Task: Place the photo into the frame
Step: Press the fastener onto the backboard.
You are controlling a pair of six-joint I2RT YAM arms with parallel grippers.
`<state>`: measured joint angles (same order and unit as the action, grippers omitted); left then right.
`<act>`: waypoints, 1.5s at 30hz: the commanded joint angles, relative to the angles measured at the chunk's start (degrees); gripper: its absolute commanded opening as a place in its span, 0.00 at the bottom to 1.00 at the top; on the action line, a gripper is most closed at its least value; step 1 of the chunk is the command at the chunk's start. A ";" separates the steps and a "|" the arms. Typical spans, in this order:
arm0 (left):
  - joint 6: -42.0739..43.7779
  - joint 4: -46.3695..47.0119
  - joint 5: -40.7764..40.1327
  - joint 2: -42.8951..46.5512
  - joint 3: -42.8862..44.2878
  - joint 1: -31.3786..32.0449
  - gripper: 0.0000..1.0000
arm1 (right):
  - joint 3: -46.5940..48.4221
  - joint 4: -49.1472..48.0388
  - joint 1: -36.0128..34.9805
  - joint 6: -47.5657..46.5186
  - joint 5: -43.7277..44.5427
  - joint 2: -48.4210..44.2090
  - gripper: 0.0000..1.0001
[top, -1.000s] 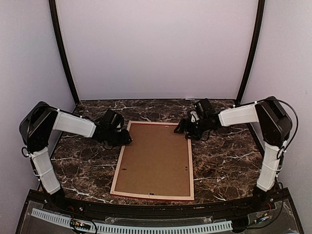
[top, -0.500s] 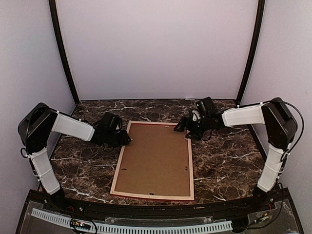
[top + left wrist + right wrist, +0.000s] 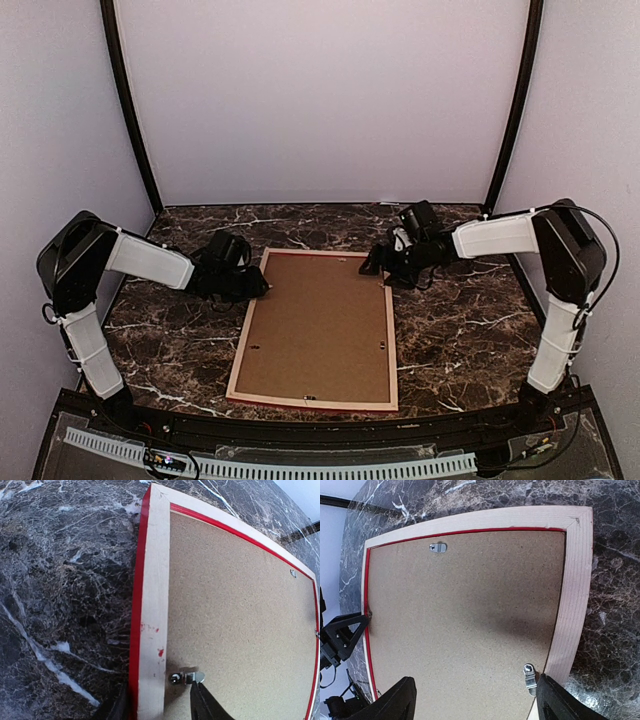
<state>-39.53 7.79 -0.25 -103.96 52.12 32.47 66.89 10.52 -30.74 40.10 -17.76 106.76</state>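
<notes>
Red-edged frame (image 3: pixel 152 605) lies back-up under both open jaws, left straddling its rail.

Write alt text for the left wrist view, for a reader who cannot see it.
The frame lies back side up on a dark marble table, its pale wood rail edged in red around a brown backing board. At the bottom edge, the left gripper straddles that rail with its jaws apart, beside a small metal clip.

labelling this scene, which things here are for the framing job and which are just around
Job: frame, backing board, clips, left pincer, right pincer. No photo in view.
Just around: table, booth walls.
</notes>
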 commanded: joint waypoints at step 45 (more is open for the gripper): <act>-0.29 -8.32 1.56 -0.80 -2.11 0.82 0.47 | 5.02 4.16 -2.21 -5.53 4.60 3.63 0.83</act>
<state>-39.48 7.84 -0.27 -103.90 52.12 32.51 71.16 13.91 -33.17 35.57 -15.11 109.67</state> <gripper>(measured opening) 0.464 0.827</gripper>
